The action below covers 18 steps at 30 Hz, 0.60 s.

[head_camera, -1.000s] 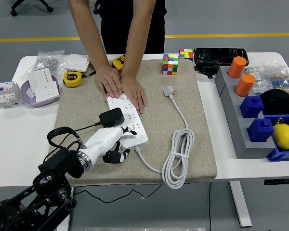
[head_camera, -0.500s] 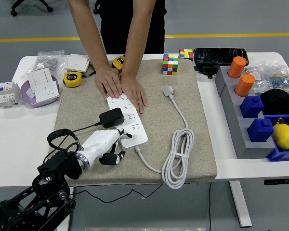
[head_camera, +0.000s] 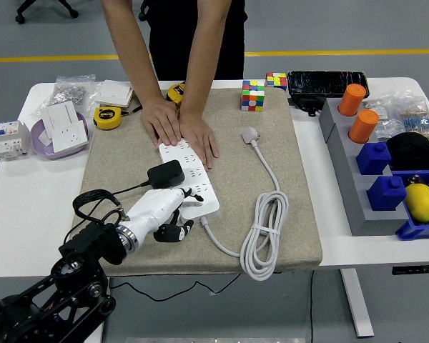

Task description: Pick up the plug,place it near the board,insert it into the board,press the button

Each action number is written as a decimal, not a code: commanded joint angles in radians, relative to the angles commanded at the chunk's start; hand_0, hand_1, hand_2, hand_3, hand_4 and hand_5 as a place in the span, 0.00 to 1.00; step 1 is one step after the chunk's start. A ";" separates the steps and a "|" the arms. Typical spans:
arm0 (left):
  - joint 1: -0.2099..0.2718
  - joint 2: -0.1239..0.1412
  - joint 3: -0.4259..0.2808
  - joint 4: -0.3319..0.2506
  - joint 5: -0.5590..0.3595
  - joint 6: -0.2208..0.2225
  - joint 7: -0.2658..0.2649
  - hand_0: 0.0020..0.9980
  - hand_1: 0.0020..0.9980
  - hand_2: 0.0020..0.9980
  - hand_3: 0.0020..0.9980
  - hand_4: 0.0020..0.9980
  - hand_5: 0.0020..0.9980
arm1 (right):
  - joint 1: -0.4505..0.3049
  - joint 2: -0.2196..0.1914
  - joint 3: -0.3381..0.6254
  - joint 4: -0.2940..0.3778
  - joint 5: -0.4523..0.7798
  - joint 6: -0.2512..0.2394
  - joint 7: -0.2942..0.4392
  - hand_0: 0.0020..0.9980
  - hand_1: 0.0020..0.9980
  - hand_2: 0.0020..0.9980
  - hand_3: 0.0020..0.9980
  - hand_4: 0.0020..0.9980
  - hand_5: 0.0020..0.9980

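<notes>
The left robot hand (head_camera: pixel 164 214) is nudging back toward the near end of the white board (head_camera: pixel 189 175), having sat slightly lower and further from it half a second ago. Its fingers are curling loosely and gripping nothing, their tips touching or just beside the board's near edge. The black plug (head_camera: pixel 165 174) is already sitting in the board, so the hand is probably working at the button. A person's hands (head_camera: pixel 179 127) are pressing the board's far end flat on the beige mat (head_camera: pixel 286 221). On the desk (head_camera: pixel 28 207), a purple bowl (head_camera: pixel 37 136) is holding white wall sockets (head_camera: pixel 66 130), and a blue bin (head_camera: pixel 415 230) at the right is holding a lemon (head_camera: pixel 422 201).
</notes>
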 joint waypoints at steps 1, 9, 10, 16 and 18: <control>0.000 0.000 0.001 0.001 0.000 0.000 0.000 0.16 0.03 0.16 0.77 0.56 0.00 | 0.000 0.000 0.001 0.000 -0.001 0.000 0.000 0.87 0.73 0.73 0.77 1.00 0.92; -0.005 -0.002 0.008 0.027 0.005 0.006 -0.002 0.16 0.03 0.16 0.76 0.56 0.00 | 0.001 -0.001 0.005 0.000 -0.003 0.000 -0.001 0.87 0.73 0.73 0.77 1.00 0.92; -0.007 -0.002 0.009 0.031 0.005 0.007 -0.002 0.16 0.03 0.16 0.76 0.56 0.00 | 0.001 -0.001 0.005 0.000 -0.003 0.000 0.000 0.87 0.73 0.73 0.77 1.00 0.92; -0.015 -0.007 0.012 0.055 0.010 0.013 -0.006 0.16 0.03 0.16 0.76 0.56 0.00 | 0.000 0.000 0.005 0.000 -0.003 0.000 0.000 0.87 0.73 0.73 0.77 1.00 0.92; -0.017 -0.009 0.013 0.060 0.012 0.011 -0.006 0.16 0.03 0.16 0.76 0.56 0.00 | 0.000 0.000 0.006 0.000 -0.004 0.000 0.000 0.87 0.73 0.73 0.77 1.00 0.92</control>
